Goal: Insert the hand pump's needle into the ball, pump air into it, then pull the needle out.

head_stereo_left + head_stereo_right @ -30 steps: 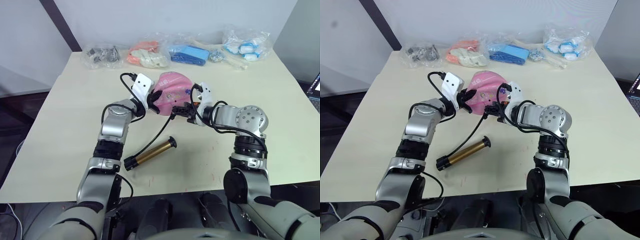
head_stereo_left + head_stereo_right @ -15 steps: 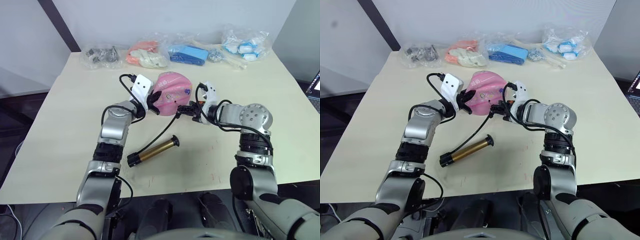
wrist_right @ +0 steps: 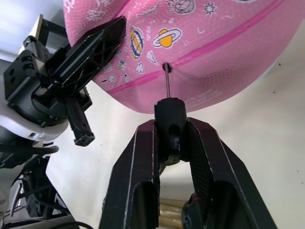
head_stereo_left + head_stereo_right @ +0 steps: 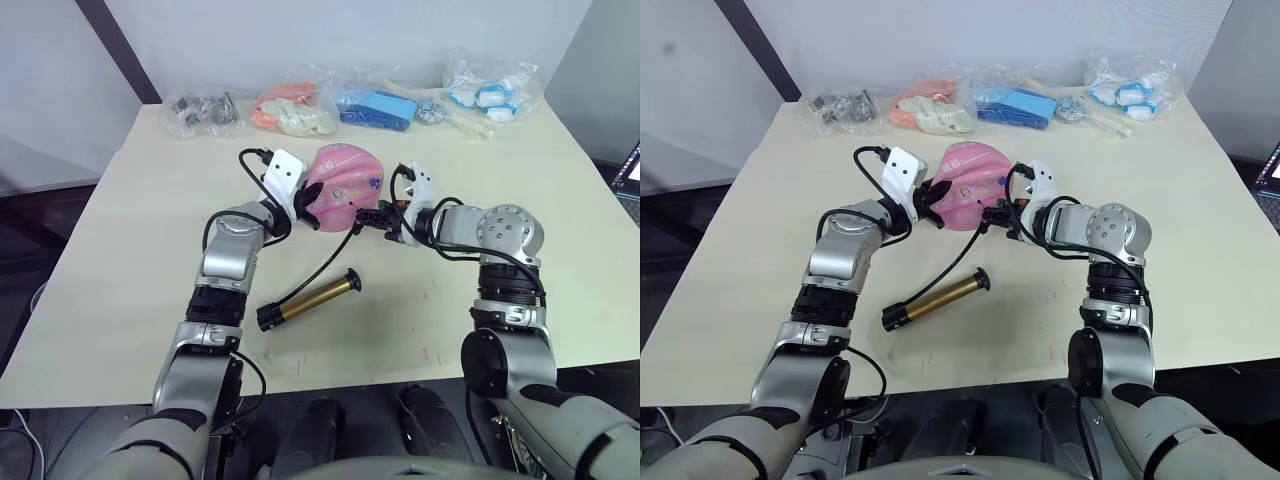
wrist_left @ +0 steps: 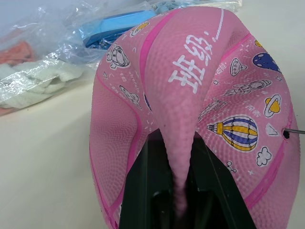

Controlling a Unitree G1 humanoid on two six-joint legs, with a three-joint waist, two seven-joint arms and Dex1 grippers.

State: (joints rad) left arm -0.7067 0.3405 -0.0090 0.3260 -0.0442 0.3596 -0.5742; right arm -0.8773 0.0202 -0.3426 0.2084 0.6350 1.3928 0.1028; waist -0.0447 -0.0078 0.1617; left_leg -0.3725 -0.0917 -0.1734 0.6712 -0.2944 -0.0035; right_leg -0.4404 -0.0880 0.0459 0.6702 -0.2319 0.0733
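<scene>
Centre frame, the left gripper [image 5: 177, 191] pinches a fold of the dented ball [image 4: 345, 185]. The right gripper [image 3: 170, 143] clamps the needle [image 3: 167, 83], its tip apparently at the valve. The pump [image 4: 305, 299] lies below.

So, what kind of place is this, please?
Probably a robot test room or lab: a plain table against a bare wall, with bagged items lined up along its far edge and a ball and pump laid out.
</scene>
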